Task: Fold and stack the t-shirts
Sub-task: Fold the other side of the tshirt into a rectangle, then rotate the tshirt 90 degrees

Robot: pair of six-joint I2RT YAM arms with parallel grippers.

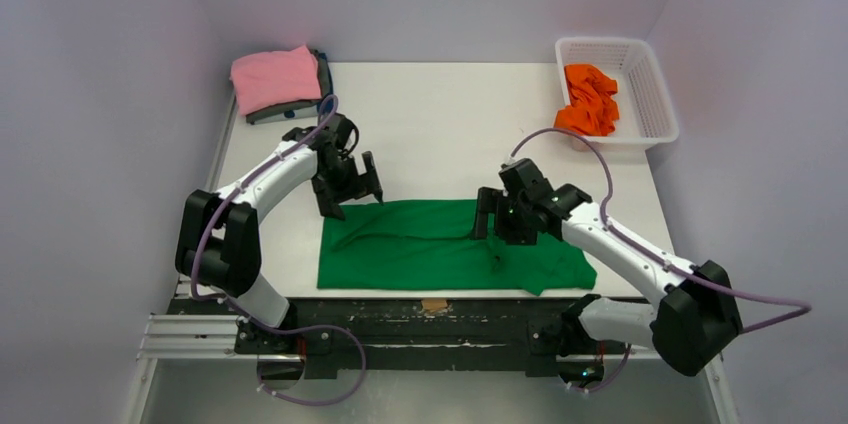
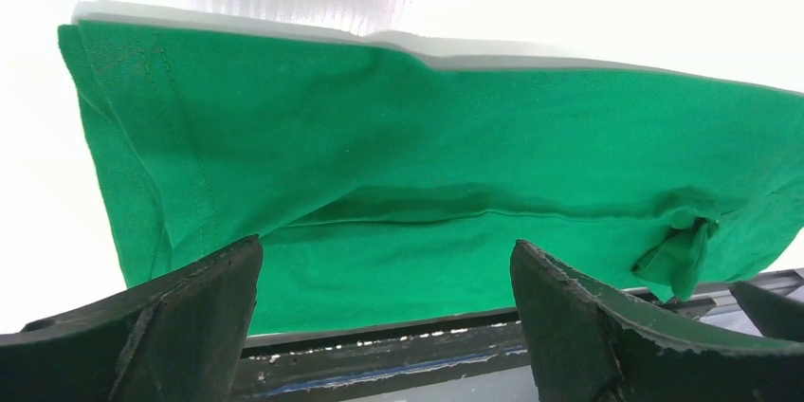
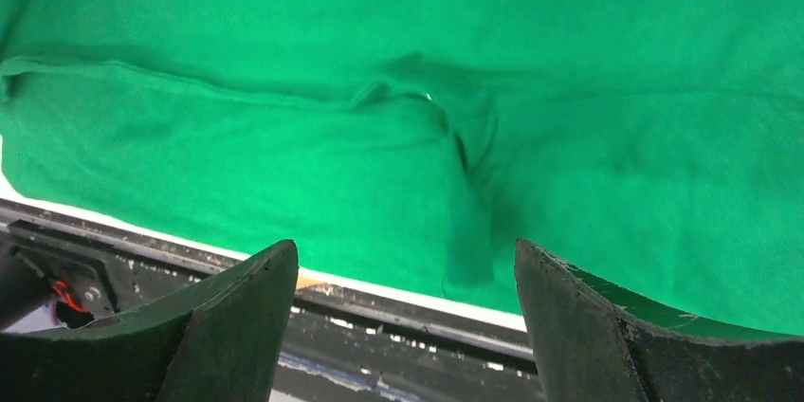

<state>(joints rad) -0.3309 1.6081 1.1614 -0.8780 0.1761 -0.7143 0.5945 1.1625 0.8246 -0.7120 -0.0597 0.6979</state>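
Note:
The bright green t-shirt (image 1: 440, 244) lies folded into a long band along the table's near edge; it fills the left wrist view (image 2: 427, 165) and the right wrist view (image 3: 398, 89). My left gripper (image 1: 350, 189) hangs open and empty just above the band's far left corner. My right gripper (image 1: 492, 219) is open and empty over the band's right part, by a small bunched fold (image 3: 465, 132). A folded pink t-shirt (image 1: 275, 77) lies on a dark folded one (image 1: 322, 69) at the far left corner. Crumpled orange t-shirts (image 1: 590, 99) lie in the basket.
The white lattice basket (image 1: 655, 94) stands at the far right corner. The table's near edge with a black rail (image 1: 420, 306) runs just below the green shirt. Bare white tabletop (image 1: 450, 134) lies between the green shirt and the far edge.

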